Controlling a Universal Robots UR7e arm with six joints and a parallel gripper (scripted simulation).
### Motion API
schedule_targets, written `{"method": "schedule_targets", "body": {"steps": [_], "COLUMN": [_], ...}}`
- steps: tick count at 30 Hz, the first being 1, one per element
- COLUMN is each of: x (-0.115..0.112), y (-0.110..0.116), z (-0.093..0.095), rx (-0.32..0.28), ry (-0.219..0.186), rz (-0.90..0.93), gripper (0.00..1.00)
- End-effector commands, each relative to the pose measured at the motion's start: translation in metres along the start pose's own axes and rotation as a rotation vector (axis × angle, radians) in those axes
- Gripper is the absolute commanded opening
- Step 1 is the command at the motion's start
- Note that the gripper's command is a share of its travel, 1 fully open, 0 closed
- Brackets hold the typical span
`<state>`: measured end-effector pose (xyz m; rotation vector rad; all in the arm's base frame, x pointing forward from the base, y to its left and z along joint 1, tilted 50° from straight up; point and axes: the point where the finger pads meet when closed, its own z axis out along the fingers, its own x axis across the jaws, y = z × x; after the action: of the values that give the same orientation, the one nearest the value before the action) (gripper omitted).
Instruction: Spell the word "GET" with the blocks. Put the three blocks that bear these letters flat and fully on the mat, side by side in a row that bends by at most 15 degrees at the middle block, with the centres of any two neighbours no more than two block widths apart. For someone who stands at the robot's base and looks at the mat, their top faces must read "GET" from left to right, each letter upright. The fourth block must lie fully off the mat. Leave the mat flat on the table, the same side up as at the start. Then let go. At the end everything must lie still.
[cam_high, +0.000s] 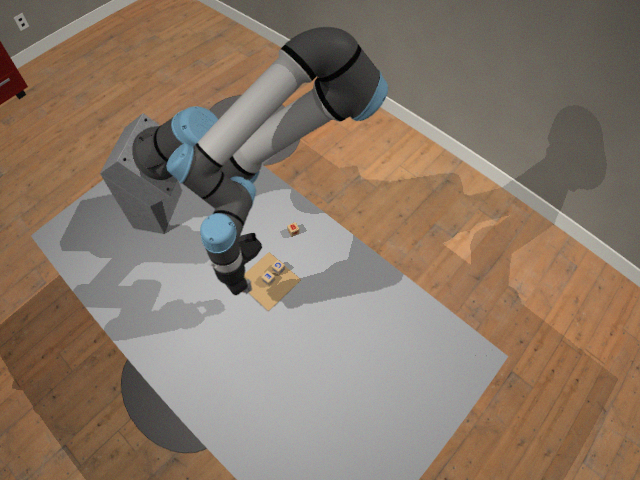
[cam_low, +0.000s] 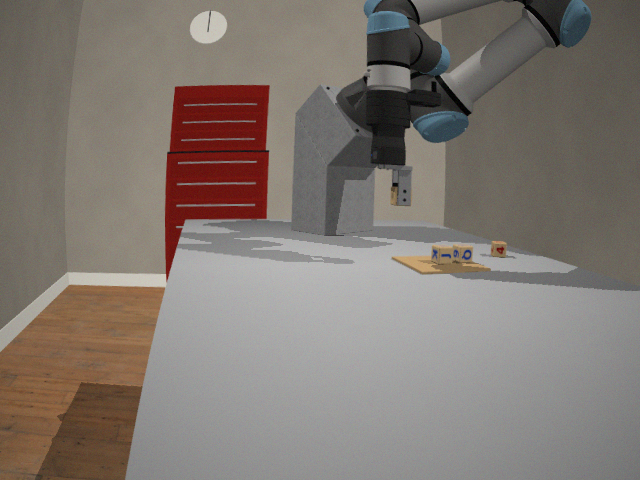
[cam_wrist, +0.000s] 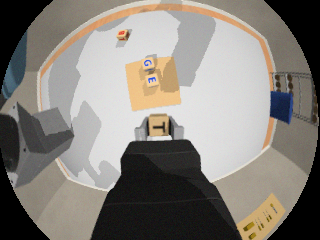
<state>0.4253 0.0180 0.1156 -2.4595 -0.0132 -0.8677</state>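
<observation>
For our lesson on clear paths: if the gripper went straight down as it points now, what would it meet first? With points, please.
Probably the grey table (cam_high: 336, 372) (cam_low: 361, 361) (cam_wrist: 220, 125), just beside the mat (cam_high: 268, 302) (cam_low: 413, 264) (cam_wrist: 140, 102); depth is hard to judge.

In the view from above, the pincer's tips (cam_high: 247, 285) are hardly made out, and the block between them is mostly hidden. The red letter on the far block (cam_high: 293, 228) (cam_wrist: 122, 35) is too small to be read surely; it may be a B. The arm (cam_low: 509, 56) is cut off by the exterior view's upper edge.
</observation>
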Motion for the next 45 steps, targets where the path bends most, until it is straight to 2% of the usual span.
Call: {"method": "schedule_targets", "body": {"steps": [1,7,30,45], "x": [-0.003,-0.004,-0.004,-0.005], "y": [-0.028,-0.039,-0.039,-0.039], "z": [0.000,0.000,0.001,0.019], "rx": [0.006,0.008,0.008,0.008], "ry": [0.003,0.005,0.004,0.002], "rz": [-0.139,-0.200,-0.199,-0.198], "gripper": [0.57,0.57,0.57,0.57]}}
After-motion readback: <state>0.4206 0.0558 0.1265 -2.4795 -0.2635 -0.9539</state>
